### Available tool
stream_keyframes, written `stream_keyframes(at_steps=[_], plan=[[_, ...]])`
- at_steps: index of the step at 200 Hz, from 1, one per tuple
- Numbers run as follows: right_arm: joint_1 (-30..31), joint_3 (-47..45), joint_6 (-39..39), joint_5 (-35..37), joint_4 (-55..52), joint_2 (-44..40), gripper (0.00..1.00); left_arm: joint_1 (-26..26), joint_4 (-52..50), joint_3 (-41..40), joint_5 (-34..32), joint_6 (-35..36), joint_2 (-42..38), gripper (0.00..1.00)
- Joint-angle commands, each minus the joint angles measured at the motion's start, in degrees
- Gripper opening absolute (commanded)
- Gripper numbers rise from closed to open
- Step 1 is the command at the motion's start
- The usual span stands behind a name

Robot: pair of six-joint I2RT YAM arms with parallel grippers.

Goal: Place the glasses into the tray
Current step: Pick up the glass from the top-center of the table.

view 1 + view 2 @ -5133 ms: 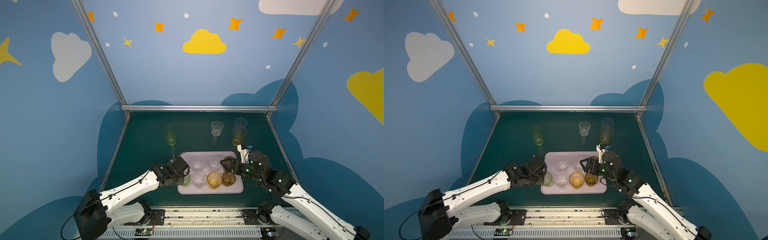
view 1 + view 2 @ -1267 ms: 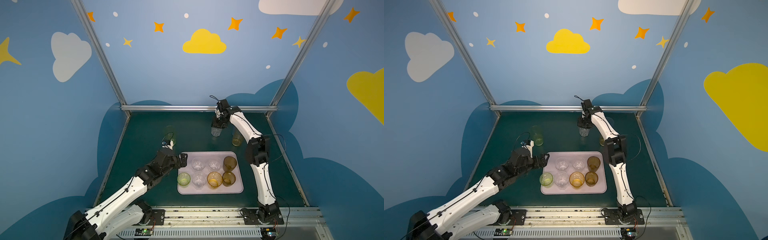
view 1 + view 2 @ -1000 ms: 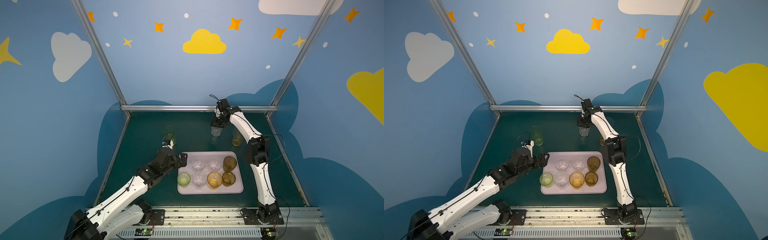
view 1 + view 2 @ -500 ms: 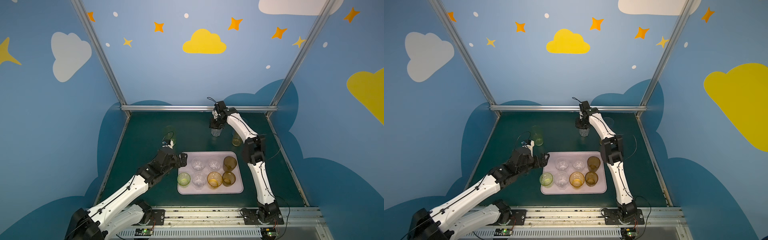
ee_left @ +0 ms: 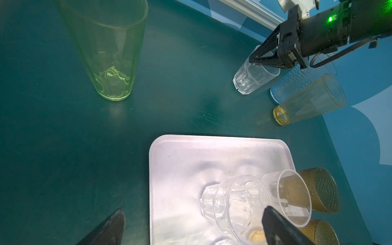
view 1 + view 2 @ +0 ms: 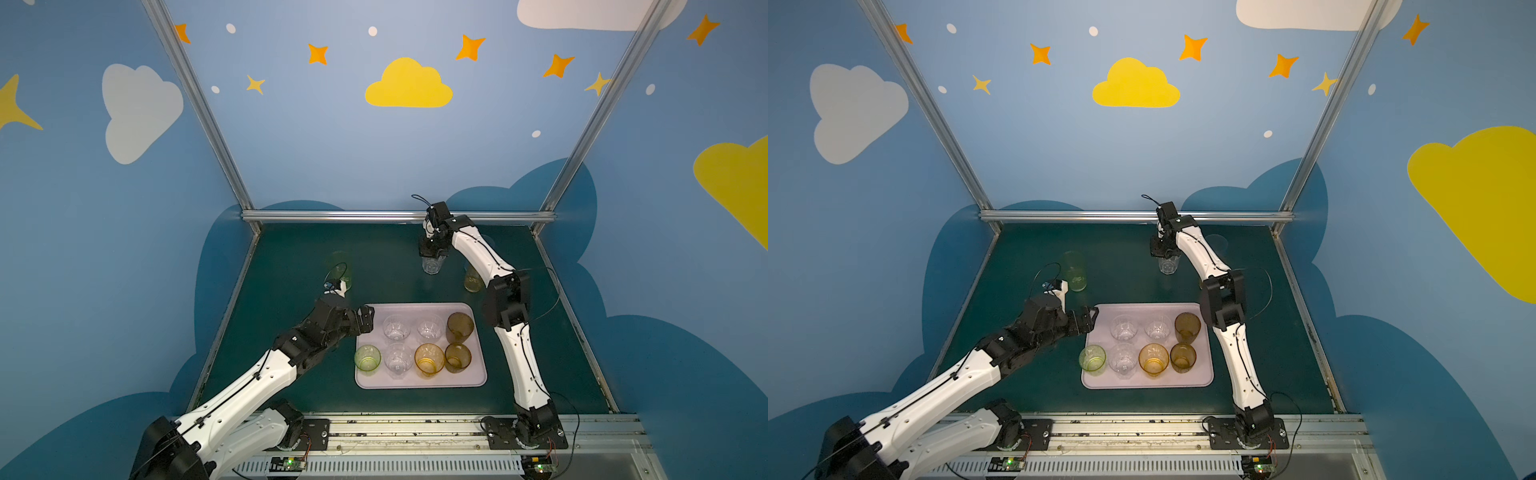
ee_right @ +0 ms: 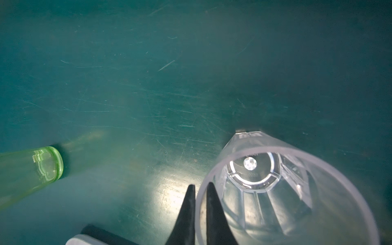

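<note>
The lilac-pink tray [image 6: 419, 380] [image 6: 1142, 382] [image 5: 180, 159] holds several glasses: clear, green, amber and brown. Behind it a short clear faceted glass [image 6: 432, 267] [image 6: 1169, 266] [image 5: 252, 78] [image 7: 275, 191] stands on the green mat. My right gripper [image 6: 432, 251] [image 7: 199, 185] is shut on its rim, one finger inside and one outside. My left gripper [image 6: 365, 318] [image 5: 193, 212] stands open and empty at the tray's far left corner. On the mat also stand a tall green glass [image 6: 340, 270] [image 5: 108, 53], a tall amber glass [image 6: 472, 280] [image 5: 309, 99] and a pale blue glass [image 6: 1217, 243] [image 5: 284, 84].
Blue walls and aluminium posts [image 6: 399, 216] close the mat at the back and sides. The right arm [image 6: 505, 291] reaches past the tray's right side and partly hides the amber and pale blue glasses.
Five seconds ago both grippers were at the tray. In the last second the right gripper's fingers closed on the clear glass's rim. Over the five seconds the left arm has risen and its gripper has opened.
</note>
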Motion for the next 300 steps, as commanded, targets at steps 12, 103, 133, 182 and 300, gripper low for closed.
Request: stream_keyframes(at_steps=[12, 103, 133, 182, 300], plan=[[0.92, 1.14, -1.74, 1.88, -0.78, 0.09, 0.01, 0.27, 0.12, 0.25, 0.25, -0.09, -0.70, 1.00], [2.97, -0.43, -2.98, 6.05, -0.84, -5.05, 0.00, 0.39, -1.29, -1.57, -5.83, -3.53, -5.37, 1.00], [4.11, -0.47, -1.47, 7.71, -1.26, -7.34, 0.00, 0.83, -2.06, -2.10, -4.11, -6.13, -5.95, 1.00], [6.47, -3.30, -1.01, 9.39, -2.91, -13.20, 0.00, 0.79, -5.87, -2.05, -2.47, -8.16, -10.07, 1.00], [15.74, -14.56, -2.44, 13.72, -5.97, -30.10, 0.00, 0.83, -17.82, 0.10, -3.13, -9.31, -22.72, 1.00]])
